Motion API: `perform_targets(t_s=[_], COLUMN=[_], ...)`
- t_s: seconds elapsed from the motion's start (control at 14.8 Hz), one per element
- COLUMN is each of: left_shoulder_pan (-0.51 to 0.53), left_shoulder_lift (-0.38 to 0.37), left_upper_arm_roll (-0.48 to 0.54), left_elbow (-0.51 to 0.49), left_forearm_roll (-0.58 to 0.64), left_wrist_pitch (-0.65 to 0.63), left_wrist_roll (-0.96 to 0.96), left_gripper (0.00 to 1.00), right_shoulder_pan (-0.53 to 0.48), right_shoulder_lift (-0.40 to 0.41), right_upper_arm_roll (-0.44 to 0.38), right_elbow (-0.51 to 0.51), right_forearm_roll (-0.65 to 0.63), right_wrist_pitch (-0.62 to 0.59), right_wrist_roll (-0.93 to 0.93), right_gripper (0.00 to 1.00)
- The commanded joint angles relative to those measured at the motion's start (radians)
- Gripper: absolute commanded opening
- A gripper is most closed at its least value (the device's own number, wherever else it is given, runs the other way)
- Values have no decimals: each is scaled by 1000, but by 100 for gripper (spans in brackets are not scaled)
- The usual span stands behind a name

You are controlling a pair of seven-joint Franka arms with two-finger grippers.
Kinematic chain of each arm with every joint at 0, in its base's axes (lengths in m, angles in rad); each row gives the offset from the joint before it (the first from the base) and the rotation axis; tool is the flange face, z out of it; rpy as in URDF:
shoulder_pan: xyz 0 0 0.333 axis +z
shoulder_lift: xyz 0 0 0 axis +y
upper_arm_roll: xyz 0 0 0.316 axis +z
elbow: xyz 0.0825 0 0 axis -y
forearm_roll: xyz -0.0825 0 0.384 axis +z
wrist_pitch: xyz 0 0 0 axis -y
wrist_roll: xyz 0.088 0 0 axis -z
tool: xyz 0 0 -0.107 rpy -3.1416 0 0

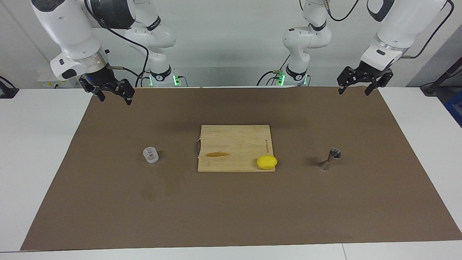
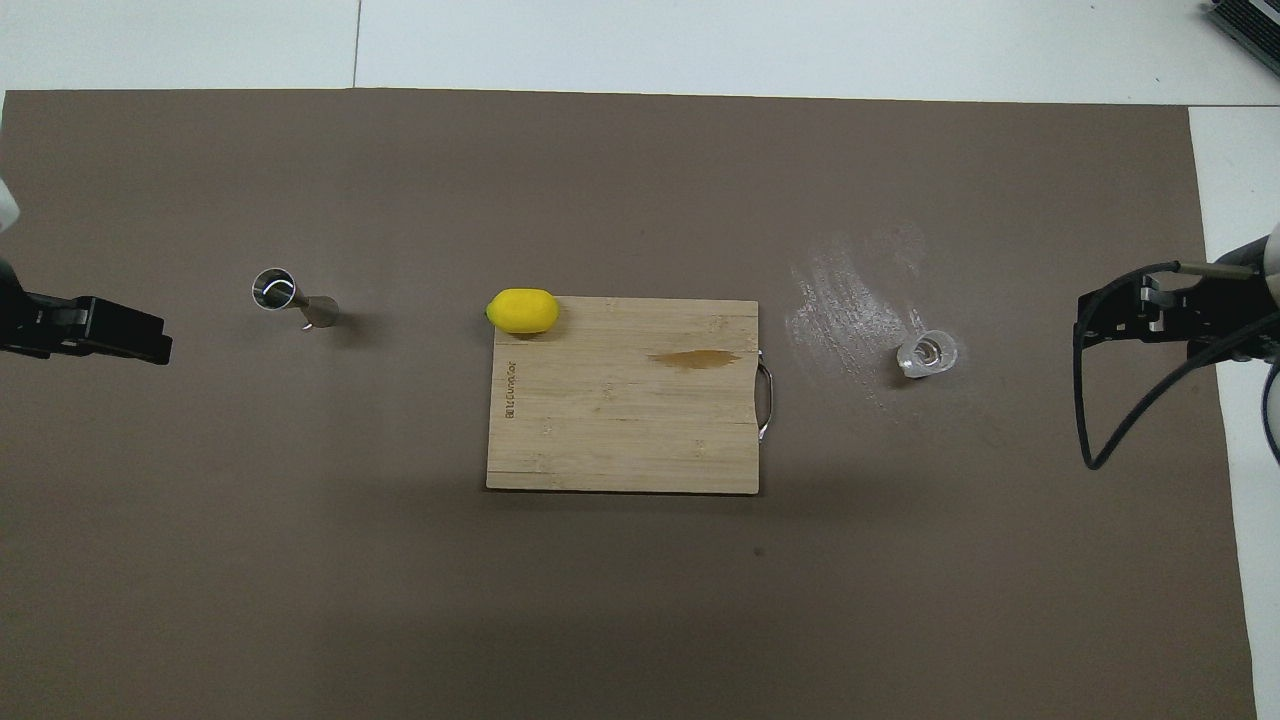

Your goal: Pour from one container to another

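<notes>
The clear measuring cup [image 1: 151, 155] stands upright on the brown mat toward the right arm's end; it also shows in the overhead view [image 2: 927, 353]. The steel jigger [image 1: 330, 159] stands on the mat toward the left arm's end, its dark mouth up, and shows in the overhead view [image 2: 290, 298]. My right gripper [image 1: 114, 98] is open and empty, raised over the middle of the mat's right side. My left gripper [image 1: 354, 91] is open and empty, raised over the middle of the mat's left side. Both are well apart from the containers.
A wooden cutting board [image 1: 234, 144] with a metal handle lies mid-table between the containers, with a brown wet stain on it. A yellow lemon [image 1: 267, 162] sits on its corner toward the jigger. A whitish smear [image 2: 850, 300] marks the mat beside the cup.
</notes>
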Motion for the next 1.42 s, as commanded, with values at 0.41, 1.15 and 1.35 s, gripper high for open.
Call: perform_targets(t_s=[0.41, 1.15, 1.35], left_shoulder_pan=[7, 39, 80], left_shoulder_lift=[-58, -67, -43], left_upper_arm_roll=[2, 3, 3], left_elbow=[-95, -302, -316], left_forearm_roll=[-11, -46, -117], left_wrist_pitch=[28, 247, 245], left_wrist_roll=[10, -198, -256], left_gripper=[100, 100, 100], right_shoulder_pan=[-9, -5, -11], right_shoulder_lift=[-29, -15, 11], right_upper_arm_roll=[6, 9, 9], right_elbow=[-20, -3, 36], right_forearm_roll=[18, 8, 1], right_wrist_pitch=[-21, 56, 42], right_wrist_roll=[-16, -14, -14], right_gripper=[100, 99, 98])
